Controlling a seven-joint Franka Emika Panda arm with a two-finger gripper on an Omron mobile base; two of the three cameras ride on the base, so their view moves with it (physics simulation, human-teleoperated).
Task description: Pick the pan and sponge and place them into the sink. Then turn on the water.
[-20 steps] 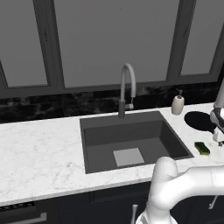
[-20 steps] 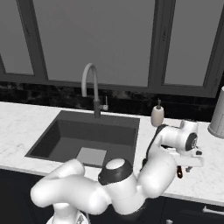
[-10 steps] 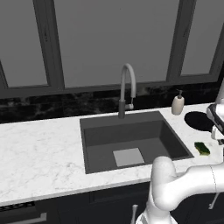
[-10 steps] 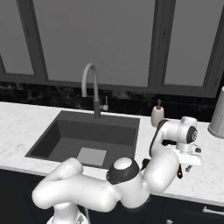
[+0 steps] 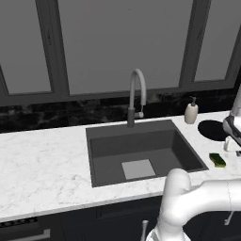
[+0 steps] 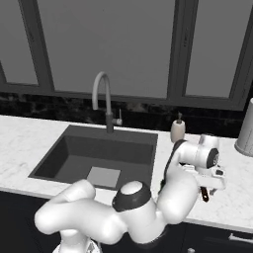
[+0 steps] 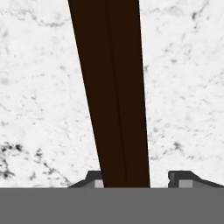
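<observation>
— Pan (image 5: 214,130) first: where do we have it? At the right edge of the left base view we see its black round on the white marble counter (image 5: 42,155), right of the sink (image 5: 141,150) and just past the beige soap bottle (image 5: 191,112), with the sponge (image 5: 217,160) lying below it in the frame, near the sink's lower right corner.

— And the handle (image 7: 111,92)? In the hand view it runs as a dark reddish-brown bar from the top of the frame down to the bottom, leaning slightly so that its lower end sits a little right of its upper end. That is the long axis we have to straddle.

— How does the gripper (image 7: 139,179) sit against it? Going left to right along the bottom of the hand view: the left fingertip shows as a small grey sliver that seems to meet the bar's left edge, then comes the bar itself, then a strip of marble, then the right fingertip standing apart from the bar's right edge.

— So are we clamped? We judge not yet. The fingers sit on either side of the handle, across its length, but with that gap on the right we cannot call it a grip; the bar lies off-centre, toward the left finger.

— What does the lift turn on? In our judgement, on that right finger meeting the bar squarely.
</observation>
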